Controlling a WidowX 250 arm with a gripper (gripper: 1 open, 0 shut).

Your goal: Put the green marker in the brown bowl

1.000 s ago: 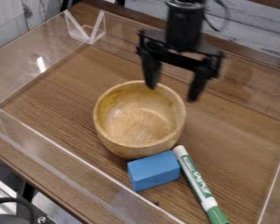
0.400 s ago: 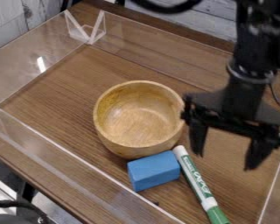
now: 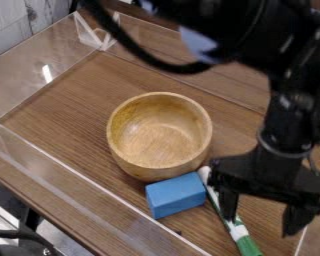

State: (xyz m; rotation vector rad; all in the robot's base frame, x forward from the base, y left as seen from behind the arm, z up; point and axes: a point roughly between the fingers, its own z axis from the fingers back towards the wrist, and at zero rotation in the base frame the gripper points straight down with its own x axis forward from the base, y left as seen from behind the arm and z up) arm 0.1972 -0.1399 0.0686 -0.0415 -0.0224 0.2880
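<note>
Camera view: tool (image 3: 264, 207) spread apart over green marker (image 3: 238, 229), its lettering unreadable.

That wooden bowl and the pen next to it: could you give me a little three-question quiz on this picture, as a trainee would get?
1. True or false: the green marker already lies inside the brown bowl.
2. What lies between the bowl and the marker? A) the blue block B) a red cup C) a spoon
3. Fill in: the gripper hangs over the marker with its jaws ____.

Key:
1. False. The marker lies on the wooden table, partly hidden by the gripper.
2. A.
3. Open, with nothing held.
</note>
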